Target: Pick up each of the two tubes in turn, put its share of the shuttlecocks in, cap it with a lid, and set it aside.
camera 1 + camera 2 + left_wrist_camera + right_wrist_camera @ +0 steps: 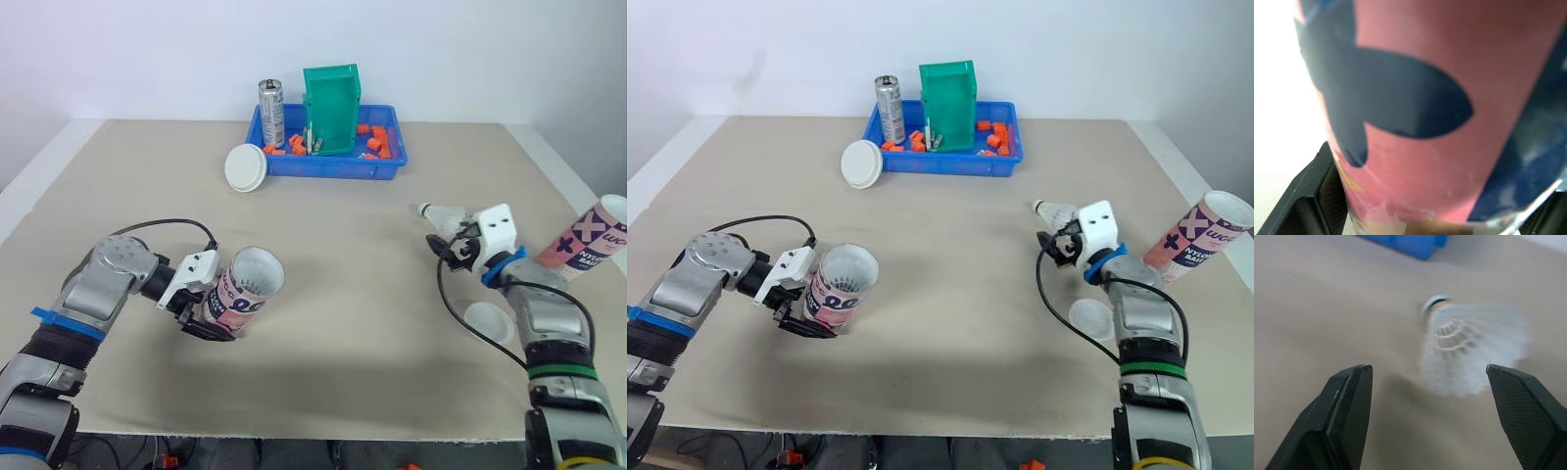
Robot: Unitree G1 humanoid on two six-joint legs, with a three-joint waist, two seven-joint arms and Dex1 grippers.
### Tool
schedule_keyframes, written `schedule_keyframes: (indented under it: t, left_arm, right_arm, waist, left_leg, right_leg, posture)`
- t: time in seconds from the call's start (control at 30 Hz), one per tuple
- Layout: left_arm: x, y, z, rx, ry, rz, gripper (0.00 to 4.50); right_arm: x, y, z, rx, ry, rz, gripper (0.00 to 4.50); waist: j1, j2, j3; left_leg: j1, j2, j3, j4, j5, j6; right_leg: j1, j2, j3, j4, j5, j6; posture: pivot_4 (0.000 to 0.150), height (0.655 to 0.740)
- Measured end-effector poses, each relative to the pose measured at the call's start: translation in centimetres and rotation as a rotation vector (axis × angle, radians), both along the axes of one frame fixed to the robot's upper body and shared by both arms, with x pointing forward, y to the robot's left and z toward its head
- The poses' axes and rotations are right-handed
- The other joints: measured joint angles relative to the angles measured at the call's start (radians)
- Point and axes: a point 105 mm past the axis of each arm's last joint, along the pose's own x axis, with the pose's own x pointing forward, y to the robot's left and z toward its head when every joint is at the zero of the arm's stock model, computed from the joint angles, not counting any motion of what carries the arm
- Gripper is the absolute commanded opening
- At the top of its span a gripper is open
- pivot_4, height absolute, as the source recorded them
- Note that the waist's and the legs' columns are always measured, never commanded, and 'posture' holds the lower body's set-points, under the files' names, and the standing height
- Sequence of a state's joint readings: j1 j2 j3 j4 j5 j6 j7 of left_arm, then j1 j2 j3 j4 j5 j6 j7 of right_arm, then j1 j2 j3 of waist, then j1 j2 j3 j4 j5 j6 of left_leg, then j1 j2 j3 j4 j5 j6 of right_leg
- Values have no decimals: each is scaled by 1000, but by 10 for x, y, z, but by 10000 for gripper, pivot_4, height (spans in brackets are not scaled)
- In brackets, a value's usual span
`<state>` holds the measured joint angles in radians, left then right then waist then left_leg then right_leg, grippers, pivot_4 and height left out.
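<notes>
Right gripper (1428, 373): fingers spread wide, empty.
White feathered shuttlecock (1469, 345): lies on the table just beyond those fingers, cork pointing far-left, skirt toward the gripper; the right arm is nearer.
Left gripper (199, 315): clamped round the pink-and-navy cardboard tube (245, 290), near left, mouth tilted rightward.

The middle of the surface (353, 294), between the two arms, is bare and gives wide passage. At the far side the blue tray (333, 168) stands in the way, with a tall can (271, 113) and a green bin (331, 98) rising from it. A white lid (245, 167) lies just beside its left front corner. The left pincer (209, 315) is occupied by the tube (247, 289) it clasps. Before the spread right pincer (451, 245) lies a shuttlecock (441, 213), with bare surface around it. Beside the right arm a second lid (487, 321) and a tilted second tube (586, 240) narrow the room.
</notes>
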<state>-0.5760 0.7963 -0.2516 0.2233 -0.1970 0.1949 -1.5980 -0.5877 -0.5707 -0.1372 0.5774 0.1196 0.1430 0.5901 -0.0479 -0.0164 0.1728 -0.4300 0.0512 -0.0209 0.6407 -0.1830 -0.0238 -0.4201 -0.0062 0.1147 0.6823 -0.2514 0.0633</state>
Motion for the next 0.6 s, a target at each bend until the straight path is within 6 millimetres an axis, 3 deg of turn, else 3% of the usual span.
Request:
schedule_keyframes:
  t: [0.17, 0.2, 0.27, 0.3, 0.43, 0.53, 0.6]
  left_arm:
    - [-1, 0, 0, -3, 0, 0, 39532]
    - [-1, 0, 0, -3, 3, 4, 39532]
    - [-1, 0, 0, -3, 3, 5, 39532]
    - [-1, 1, 0, -4, 4, 7, 39532]
    - [-3, 0, 0, -4, 2, 4, 39532]
    - [-4, -1, 1, -4, -2, 9, 39532]
    - [-4, 0, 0, -6, -2, 16, 39532]
  right_arm:
    - [6, 4, -3, 1, 6, 23, 39899]
    - [10, 4, -3, 0, 8, 19, 36146]
    - [14, 2, -1, -1, 12, 9, 33921]
    - [19, 2, 1, -3, 8, 0, 26678]
    - [22, -1, -2, -22, 6, -7, 14299]
    - [20, 1, 0, -38, -19, 26, 668]
    - [14, 3, 4, -69, -53, 61, 232]
  waist:
    - [0, 0, 0]
    - [-1, 0, 0]
    - [-1, 0, 0]
    - [-1, 0, 0]
    - [-1, 0, 0]
    - [0, 0, 0]
    - [1, 0, 0]
  left_leg:
    - [0, 0, 0, 0, 0, 0]
    - [0, 0, 0, 0, 0, 0]
    - [0, 0, 0, 0, 0, 0]
    - [0, 0, 0, 0, 0, 0]
    - [0, 0, 0, -1, 0, 0]
    - [0, -1, 0, -2, 0, 0]
    - [0, -1, 0, -2, 0, 0]
  right_leg:
    - [0, 0, 0, 0, 0, 1]
    - [0, 0, 0, 0, 0, 1]
    - [0, 0, 0, 0, 0, 1]
    - [0, 0, 0, 0, 0, 0]
    - [0, 0, 1, 0, -1, 1]
    - [0, 0, 1, 0, -1, 1]
    - [0, 0, 0, 0, -2, 1]
  posture:
    - [1500, 7083]
    - [1500, 7083]
    - [1500, 7083]
    - [1500, 7083]
    - [1500, 7083]
    - [1500, 7083]
    - [1500, 7083]
